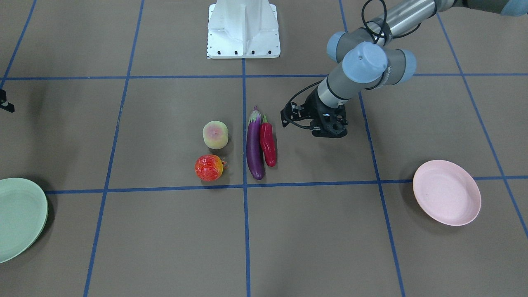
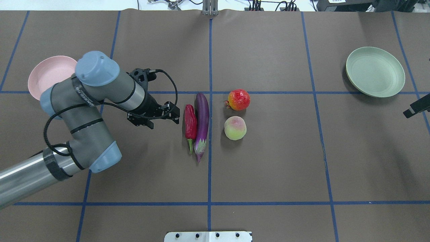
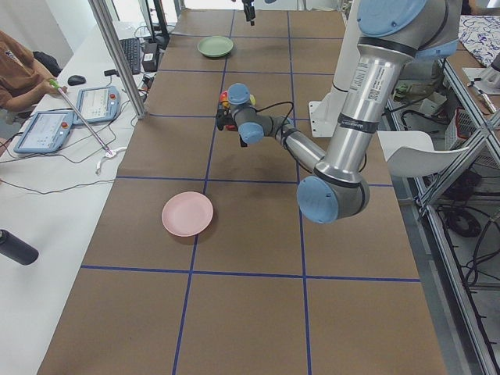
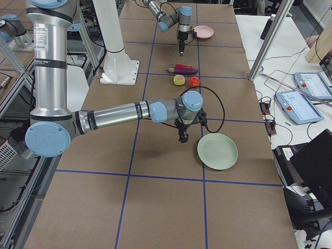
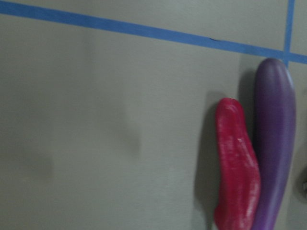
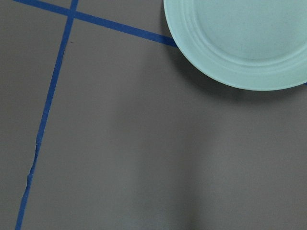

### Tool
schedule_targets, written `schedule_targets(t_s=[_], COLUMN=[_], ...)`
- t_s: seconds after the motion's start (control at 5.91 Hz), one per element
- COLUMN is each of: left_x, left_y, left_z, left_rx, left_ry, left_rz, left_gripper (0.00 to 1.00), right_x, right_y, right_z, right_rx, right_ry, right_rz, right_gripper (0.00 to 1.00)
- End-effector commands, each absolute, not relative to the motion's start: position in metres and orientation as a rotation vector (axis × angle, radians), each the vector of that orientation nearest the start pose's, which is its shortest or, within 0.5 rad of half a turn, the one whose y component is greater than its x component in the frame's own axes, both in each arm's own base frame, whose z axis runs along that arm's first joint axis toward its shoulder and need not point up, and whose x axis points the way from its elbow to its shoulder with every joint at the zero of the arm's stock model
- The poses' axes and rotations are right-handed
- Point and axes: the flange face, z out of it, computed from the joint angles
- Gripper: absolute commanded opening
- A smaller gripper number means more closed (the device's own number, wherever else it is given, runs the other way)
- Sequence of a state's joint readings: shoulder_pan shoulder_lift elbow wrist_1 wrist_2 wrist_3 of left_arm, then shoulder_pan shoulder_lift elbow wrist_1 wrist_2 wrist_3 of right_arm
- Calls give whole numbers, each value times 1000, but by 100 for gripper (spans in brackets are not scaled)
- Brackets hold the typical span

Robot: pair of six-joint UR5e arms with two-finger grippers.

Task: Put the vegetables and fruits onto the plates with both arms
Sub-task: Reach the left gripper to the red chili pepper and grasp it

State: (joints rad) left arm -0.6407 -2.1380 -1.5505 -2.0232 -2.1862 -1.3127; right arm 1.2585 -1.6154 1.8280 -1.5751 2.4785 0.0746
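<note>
The purple eggplant (image 2: pixel 201 121) and the red chili pepper (image 2: pixel 190 122) lie side by side, touching, at the table's middle. They also show in the left wrist view, the eggplant (image 5: pixel 274 143) to the right of the chili (image 5: pixel 237 167). The red-orange fruit (image 2: pixel 239 99) and the pale yellow-green fruit (image 2: pixel 235 128) sit just right of them. My left gripper (image 2: pixel 175 114) hovers just left of the chili, seemingly open and empty. The pink plate (image 2: pixel 47 75) is far left. The green plate (image 2: pixel 375 71) is far right. Only a sliver of my right gripper (image 2: pixel 416 108) shows, near the green plate (image 6: pixel 240 38).
The white base block (image 1: pixel 243 29) stands at the robot's edge of the table. Blue tape lines grid the brown table cover. In the exterior left view, an operator's desk with tablets runs along the far side.
</note>
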Motion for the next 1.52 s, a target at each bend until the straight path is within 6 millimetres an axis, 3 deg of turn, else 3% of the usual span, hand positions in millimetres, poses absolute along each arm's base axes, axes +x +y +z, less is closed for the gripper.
schedule_targets(t_s=[0.0,0.17,0.34,0.51,0.68,0.85,1.01,1.18,1.35], left_x=[565,568,569,568,565,563,544,510,476], left_y=[-451,-449,-448,-448,-447,-447,-453,-462,-477], left_z=[263,259,259,259,255,251,229,208,217], left_rx=[-78,-81,-82,-80,-80,-76,-54,-28,-19], left_ry=[1082,1086,1084,1089,1104,1113,1152,1194,1195], left_rz=[-13,-13,-11,-10,-2,-2,-21,-64,-132], left_gripper=[94,89,70,23,0,0,0,0,0], right_x=[-100,-101,-101,-102,-101,-101,-102,-105,-126], right_y=[-469,-468,-468,-468,-468,-468,-468,-474,-490], right_z=[542,541,541,542,542,542,542,531,501], right_rx=[5,5,4,1,1,1,1,6,-12], right_ry=[-928,-929,-929,-929,-928,-928,-929,-931,-939], right_rz=[-307,-305,-305,-303,-304,-304,-303,-285,-219], right_gripper=[100,100,100,100,100,100,100,100,100])
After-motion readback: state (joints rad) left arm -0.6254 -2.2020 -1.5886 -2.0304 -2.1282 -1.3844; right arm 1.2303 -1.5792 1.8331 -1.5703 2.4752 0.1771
